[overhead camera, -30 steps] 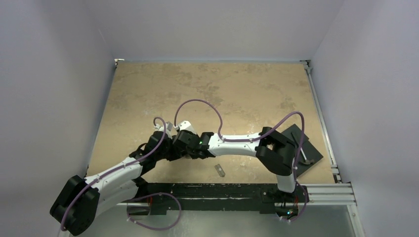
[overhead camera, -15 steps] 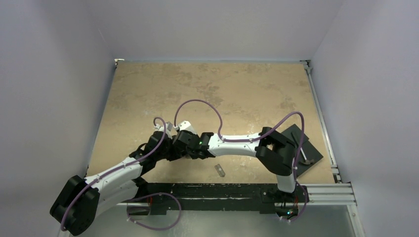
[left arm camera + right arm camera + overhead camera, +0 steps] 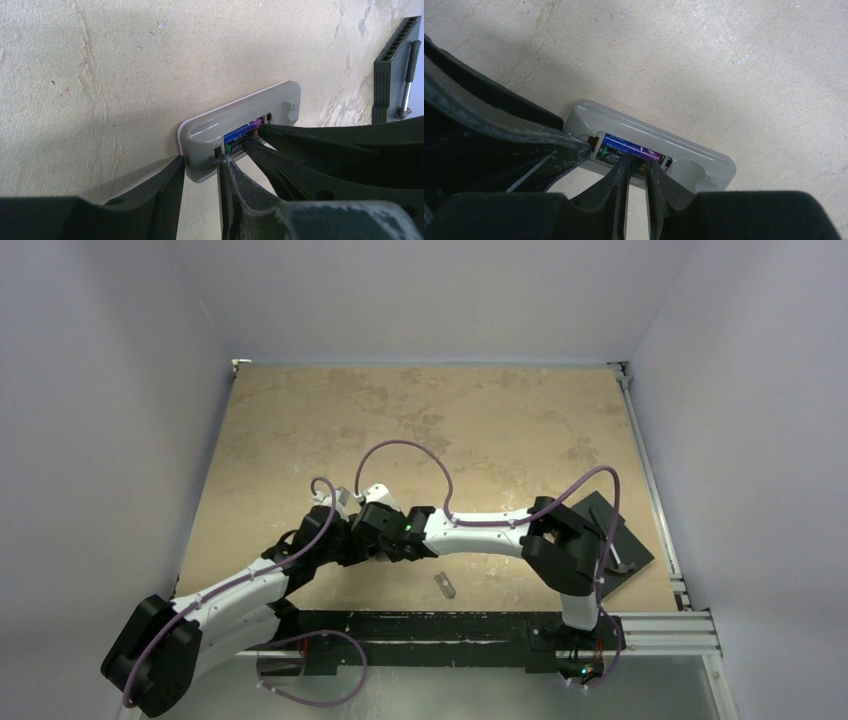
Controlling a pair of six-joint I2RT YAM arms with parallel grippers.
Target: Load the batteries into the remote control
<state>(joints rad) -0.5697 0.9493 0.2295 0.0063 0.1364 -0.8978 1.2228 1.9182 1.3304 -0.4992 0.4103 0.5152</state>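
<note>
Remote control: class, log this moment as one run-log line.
remote control: grey side up | batteries: both loaded, side by side | left gripper: straddling remote's end | right gripper: at batteries | cover: off, lying apart

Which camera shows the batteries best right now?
Right wrist: both batteries lie side by side in the remote control's recess, seen close up. Left wrist shows only a sliver of them; top external cannot see them.

Light: soft, even, overhead | Shadow: dim patch under my left hand (image 3: 200, 161) on the mottled tan stone-look counter (image 3: 125, 75) | Focus: near black fingers (image 3: 310, 210) blurred
</note>
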